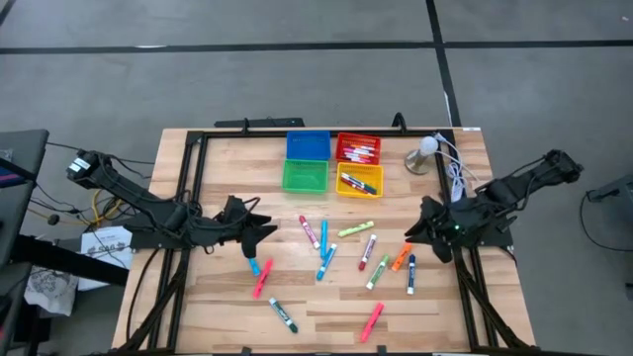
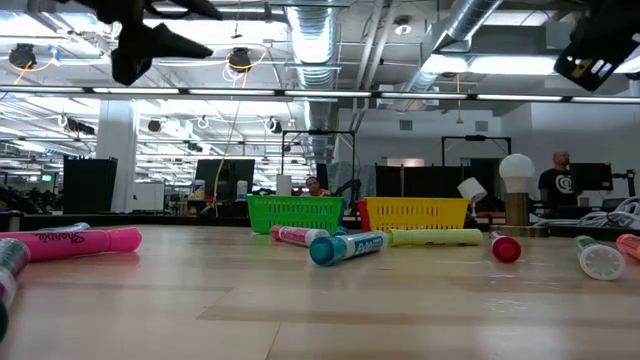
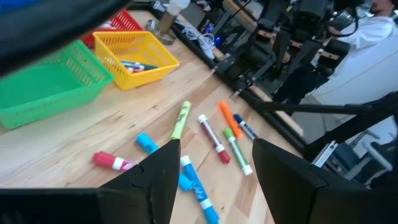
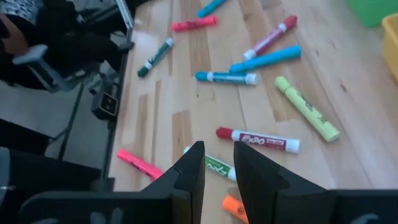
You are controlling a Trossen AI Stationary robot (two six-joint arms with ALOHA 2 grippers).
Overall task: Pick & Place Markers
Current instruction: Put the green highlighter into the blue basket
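Note:
Several markers lie loose on the wooden table (image 1: pixel 218 297), among them a yellow-green one (image 1: pixel 355 229), a red-capped white one (image 4: pixel 258 140), a light blue one (image 3: pixel 198 186) and a pink one (image 2: pixel 85 241). My left gripper (image 1: pixel 265 231) hangs above the table's left middle, fingers wide apart and empty (image 3: pixel 214 149). My right gripper (image 1: pixel 410 232) hovers above the right end of the scatter. A narrow gap shows between its fingers (image 4: pixel 219 152), with nothing in it. Both grippers hang high over the table, the left one (image 2: pixel 150 40) and the right one (image 2: pixel 600 50).
At the far edge stand a blue bin (image 1: pixel 308 145), a red bin (image 1: pixel 358 148) holding markers, a green bin (image 1: pixel 305 175) and a yellow bin (image 1: pixel 359 182) with markers inside. A small white-headed lamp (image 1: pixel 425 153) and white cables (image 1: pixel 457 178) sit at the far right. People show in the room beyond.

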